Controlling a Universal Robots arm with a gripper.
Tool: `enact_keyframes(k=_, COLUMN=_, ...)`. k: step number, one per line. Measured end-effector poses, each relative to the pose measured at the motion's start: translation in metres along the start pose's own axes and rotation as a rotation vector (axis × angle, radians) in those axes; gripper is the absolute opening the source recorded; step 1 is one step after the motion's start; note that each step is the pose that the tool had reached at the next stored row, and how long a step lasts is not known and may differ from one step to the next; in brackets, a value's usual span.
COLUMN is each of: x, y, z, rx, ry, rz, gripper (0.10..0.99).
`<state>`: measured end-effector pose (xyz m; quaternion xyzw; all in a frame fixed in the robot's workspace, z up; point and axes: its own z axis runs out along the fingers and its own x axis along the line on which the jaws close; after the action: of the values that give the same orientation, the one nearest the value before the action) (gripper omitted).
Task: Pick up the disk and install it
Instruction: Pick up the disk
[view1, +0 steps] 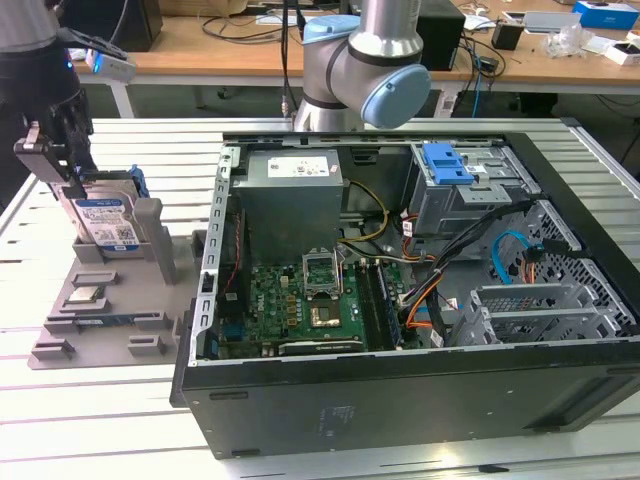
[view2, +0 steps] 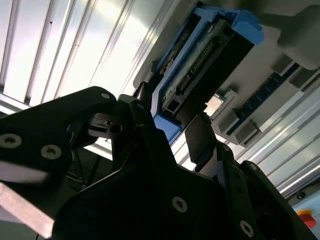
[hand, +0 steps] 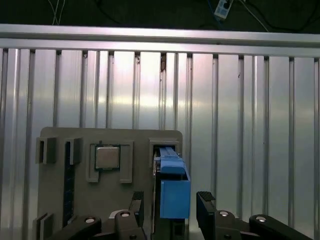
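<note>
In the exterior view, the disk (view1: 105, 222) is stood upright in a gray holder (view1: 110, 305) at nine o'clock of the computer case (view1: 400, 400); the fingers (hand: 206, 201) are spread astride it.

We find the exterior view evenly and brightly lit from overhead, while in the first wrist view white glare streaks the metal table (hand: 125, 85) beside the grey tray (hand: 55, 200), and in the second wrist view the gripper (view2: 172, 125) looms dark against that glaring table.
</note>
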<state>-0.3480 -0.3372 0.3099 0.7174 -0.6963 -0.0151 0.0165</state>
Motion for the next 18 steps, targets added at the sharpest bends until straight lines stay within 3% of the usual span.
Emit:
enact_keyframes(k=5, x=-0.0023, y=-0.0009, z=0.0159, rx=0.0, ry=0.0027, rz=-0.022, gripper=0.541)
enact_keyframes(k=7, x=-0.0024, y=-0.0009, z=0.0181, rx=0.0, ry=0.0029, rz=-0.022, gripper=0.541)
enact_keyframes(k=15, x=-0.0024, y=-0.0009, z=0.019, rx=0.0, ry=0.0029, rz=-0.022, gripper=0.541)
enact_keyframes(k=16, x=-0.0024, y=-0.0009, z=0.019, rx=0.0, ry=0.003, rz=-0.022, gripper=0.459)
enact_keyframes(k=17, x=-0.0024, y=-0.0009, z=0.0191, rx=0.0, ry=0.0029, rz=-0.022, gripper=0.459)
enact_keyframes(k=18, x=-0.0024, y=-0.0009, z=0.0191, rx=0.0, ry=0.0028, rz=-0.022, gripper=0.396)
